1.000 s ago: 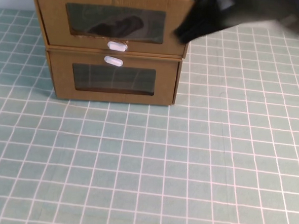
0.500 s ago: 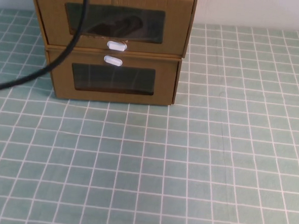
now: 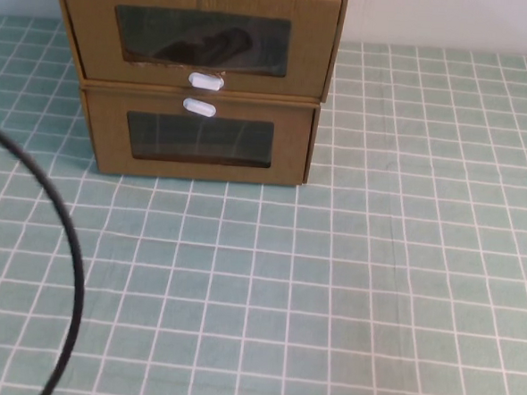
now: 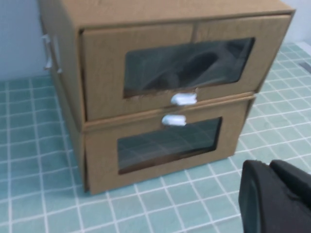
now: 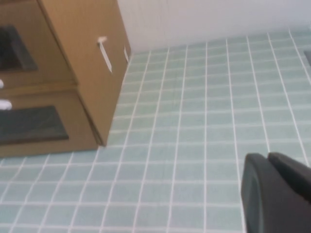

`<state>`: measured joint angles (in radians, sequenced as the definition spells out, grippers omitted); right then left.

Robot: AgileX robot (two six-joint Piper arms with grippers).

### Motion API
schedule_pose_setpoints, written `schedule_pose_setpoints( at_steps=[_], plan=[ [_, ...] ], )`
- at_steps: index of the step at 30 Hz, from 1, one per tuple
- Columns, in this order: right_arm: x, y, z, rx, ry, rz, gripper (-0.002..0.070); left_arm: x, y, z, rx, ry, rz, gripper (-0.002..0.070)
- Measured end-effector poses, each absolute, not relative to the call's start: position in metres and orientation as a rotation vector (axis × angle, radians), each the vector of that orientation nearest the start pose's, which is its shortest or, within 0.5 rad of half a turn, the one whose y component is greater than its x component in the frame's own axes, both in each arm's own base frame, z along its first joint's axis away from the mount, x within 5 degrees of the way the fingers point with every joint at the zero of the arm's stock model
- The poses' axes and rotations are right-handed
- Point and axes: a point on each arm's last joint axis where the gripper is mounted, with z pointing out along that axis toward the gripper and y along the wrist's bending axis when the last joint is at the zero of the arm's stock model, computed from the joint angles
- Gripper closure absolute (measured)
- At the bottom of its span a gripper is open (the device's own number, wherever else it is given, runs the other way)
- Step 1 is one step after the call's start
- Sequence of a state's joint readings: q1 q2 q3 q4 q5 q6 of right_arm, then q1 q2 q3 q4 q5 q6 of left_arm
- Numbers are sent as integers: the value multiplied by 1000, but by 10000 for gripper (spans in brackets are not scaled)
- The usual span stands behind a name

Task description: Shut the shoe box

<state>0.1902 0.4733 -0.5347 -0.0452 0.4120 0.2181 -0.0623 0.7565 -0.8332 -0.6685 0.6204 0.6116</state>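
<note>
The shoe box (image 3: 202, 37) is the upper of two stacked brown cardboard boxes. Its white pull tab (image 3: 205, 81) sits just below its clear window, and a dark shape shows behind the window. In the left wrist view the shoe box (image 4: 180, 73) has its drawer front about flush with the sleeve. My left gripper (image 4: 260, 167) is shut and empty, off the box's front, not touching it. My right gripper (image 5: 262, 158) is shut and empty over the tiled mat, to the right of the boxes. Neither gripper shows in the high view.
The lower matching box (image 3: 200, 140) has its white tab (image 3: 199, 108) above its window. A black cable (image 3: 63, 248) loops over the green tiled mat (image 3: 374, 285) at the front left. A white wall stands behind the boxes.
A dark blurred arm at the top right of the high view has left the frame. The black cable swung from across the box front down to the front left.
</note>
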Motion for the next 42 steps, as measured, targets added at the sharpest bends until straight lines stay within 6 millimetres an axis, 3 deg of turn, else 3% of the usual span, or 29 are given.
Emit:
schedule_pose_setpoints(
  at_steps=[7, 11, 33, 38, 42],
  plan=[
    [67, 10, 264, -20, 1835, 206, 689, 103, -32, 325, 222, 1795, -324, 680],
    [62, 8, 246, -30, 1846, 189, 689, 91, -29, 305, 162, 1764, -339, 680],
    [62, 8, 235, -32, 1870, 181, 689, 87, -31, 297, 166, 1782, -371, 680],
    [62, 8, 235, -32, 1870, 181, 689, 92, -19, 298, 123, 1683, -209, 680],
    [62, 8, 235, -32, 1870, 180, 689, 83, -12, 286, 102, 1609, -119, 680]
  ],
)
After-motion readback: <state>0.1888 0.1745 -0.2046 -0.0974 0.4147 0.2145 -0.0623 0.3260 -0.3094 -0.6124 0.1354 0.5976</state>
